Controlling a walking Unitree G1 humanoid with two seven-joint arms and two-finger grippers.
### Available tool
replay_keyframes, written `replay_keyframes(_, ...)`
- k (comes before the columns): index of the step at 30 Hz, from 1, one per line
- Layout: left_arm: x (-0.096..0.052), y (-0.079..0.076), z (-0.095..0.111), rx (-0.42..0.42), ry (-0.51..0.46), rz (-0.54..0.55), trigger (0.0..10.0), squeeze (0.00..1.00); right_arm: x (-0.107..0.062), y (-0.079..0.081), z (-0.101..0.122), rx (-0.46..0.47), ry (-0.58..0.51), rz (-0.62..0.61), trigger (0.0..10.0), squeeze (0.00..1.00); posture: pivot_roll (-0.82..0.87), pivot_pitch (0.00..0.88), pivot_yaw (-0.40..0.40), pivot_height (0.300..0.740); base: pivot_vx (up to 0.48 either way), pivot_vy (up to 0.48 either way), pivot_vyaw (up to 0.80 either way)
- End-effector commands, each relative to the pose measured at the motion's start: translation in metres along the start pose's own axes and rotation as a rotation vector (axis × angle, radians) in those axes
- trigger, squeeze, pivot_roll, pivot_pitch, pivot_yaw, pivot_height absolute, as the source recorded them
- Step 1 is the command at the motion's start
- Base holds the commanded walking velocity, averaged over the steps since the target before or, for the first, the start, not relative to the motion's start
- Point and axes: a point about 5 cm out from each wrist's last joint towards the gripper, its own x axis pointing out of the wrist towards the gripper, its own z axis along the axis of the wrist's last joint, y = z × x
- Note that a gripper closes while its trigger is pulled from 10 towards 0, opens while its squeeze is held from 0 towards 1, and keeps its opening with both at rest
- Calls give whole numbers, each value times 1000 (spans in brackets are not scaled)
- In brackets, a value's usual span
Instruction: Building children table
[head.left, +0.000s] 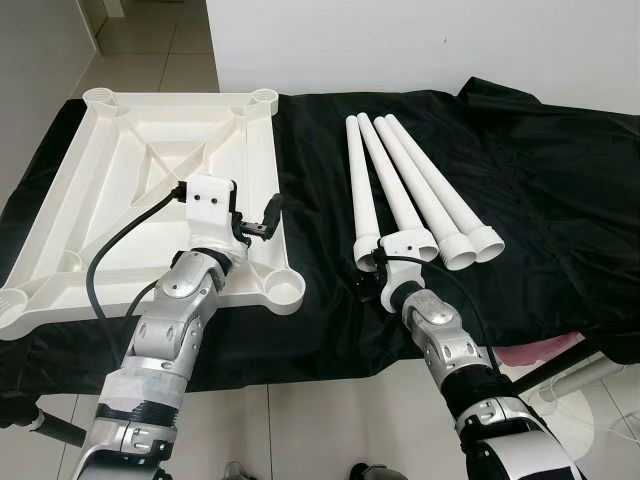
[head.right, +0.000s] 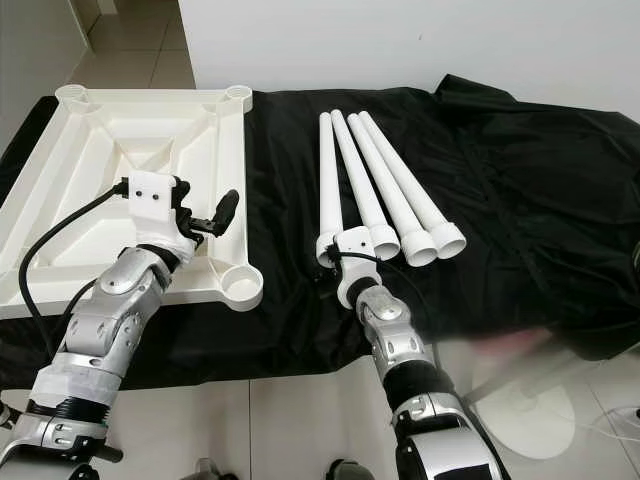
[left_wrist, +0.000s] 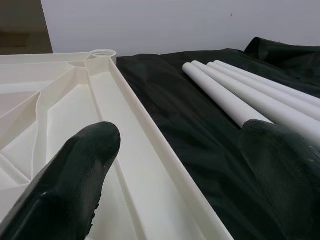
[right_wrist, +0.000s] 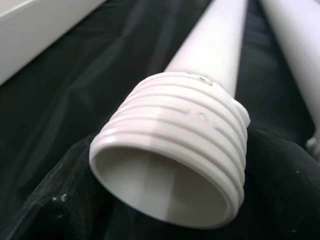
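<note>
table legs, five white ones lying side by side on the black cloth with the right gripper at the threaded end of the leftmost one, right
Not five: the left eye view shows four white table legs side by side on the black cloth. The right gripper is at the leftmost leg's threaded end, as you say.

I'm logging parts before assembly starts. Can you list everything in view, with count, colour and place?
Tabletop: one, white, upside down on the cloth's left part, sockets at its corners.
Legs: four, white, side by side on the cloth right of the tabletop, threaded ends toward the robot.
Cloth: one, black, spread under all parts.
Wall: white, behind the cloth.
Floor: pale tiles, in front.
Left tool: black fingers open, over the tabletop's right rim.
Right tool: black fingers on either side of the leftmost leg's threaded end.
</note>
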Motion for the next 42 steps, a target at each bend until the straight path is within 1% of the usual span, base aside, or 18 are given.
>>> replay_keyframes(1, -2, -7, 0, 19, 6, -128, 10000, 0, 0, -5, -1, 26, -6, -41, 10000, 0, -44, 69, -18, 740, 0, 0, 0)
replay_keyframes(10, -1, -7, 1, 33, 6, -131, 10000, 0, 3, -8, 3, 64, -61, -130, 10000, 0, -45, 67, -12, 740, 0, 0, 0)
replay_keyframes(14, 0, -5, 1, 40, 3, -124, 10000, 0, 3, -4, -2, 72, -46, -149, 10000, 0, -45, 71, -7, 740, 0, 0, 0)
replay_keyframes(15, 0, -5, 2, 41, 1, -122, 10000, 0, 4, -2, -5, 91, -34, -158, 3961, 0, -43, 76, -7, 740, 0, 0, 0)
replay_keyframes(16, 1, -5, 2, 42, 0, -120, 10000, 0, 4, -1, -7, 106, -27, -166, 3961, 0, -43, 76, -7, 740, 0, 0, 0)
replay_keyframes(17, 1, -4, 3, 47, -1, -117, 10000, 0, 4, 1, -8, 106, -23, -163, 0, 0, -43, 77, -6, 740, 0, 0, 0)
replay_keyframes(20, 1, -4, 3, 45, -1, -110, 10000, 0, 4, 3, -13, 128, -5, -161, 0, 0, -41, 81, -6, 740, 0, 0, 0)
replay_keyframes(29, 1, -3, 5, 48, -6, -112, 10000, 0, 3, 1, -14, 107, -12, -179, 0, 0, -40, 85, -6, 740, 0, 0, 0)
replay_keyframes(30, 1, -4, 5, 43, -4, -122, 10000, 0, 3, 1, -11, 96, -37, -179, 4824, 0, -40, 85, -6, 740, 0, 0, 0)
replay_keyframes(31, 1, -4, 5, 39, -3, -130, 10000, 0, 3, 1, -9, 88, -55, -179, 4824, 0, -40, 85, -6, 740, 0, 0, 0)
replay_keyframes(32, 1, -6, 6, 4, -3, -155, 10000, 0, 2, 1, -1, 51, -117, -175, 10000, 0, -41, 86, -10, 740, 0, 0, 0)
replay_keyframes(33, 1, -6, 7, -21, -6, -178, 10000, 0, 1, 1, 6, 10, -171, -173, 10000, 0, -41, 86, -10, 740, 0, 0, 0)
replay_keyframes(34, 1, -6, 7, -21, -6, -178, 10000, 0, 1, 1, 6, 10, -171, -173, 10000, 0, -41, 86, -10, 740, 0, 0, 0)
replay_keyframes(35, 2, -7, 9, -47, -10, -203, 10000, 0, -1, -1, 11, -59, -211, -201, 10000, 0, -43, 86, -12, 740, 0, 0, 0)
replay_keyframes(36, 2, -7, 9, -47, -10, -203, 10000, 0, -1, -1, 11, -59, -211, -201, 10000, 0, -43, 86, -12, 740, 0, 0, 0)
replay_keyframes(38, 3, -7, 11, -63, -9, -236, 10000, 0, -4, 0, 18, -108, -261, -172, 10000, 0, -47, 85, -11, 740, 0, 0, 0)
replay_keyframes(39, 3, -7, 11, -63, -9, -236, 10000, 0, -4, 0, 18, -108, -261, -172, 10000, 0, -47, 85, -11, 740, 0, 0, 0)
replay_keyframes(42, 6, -10, 15, -114, -6, -283, 10000, 0, -7, -4, 24, -97, -299, -167, 10000, 0, -59, 84, -9, 740, 0, 0, 0)
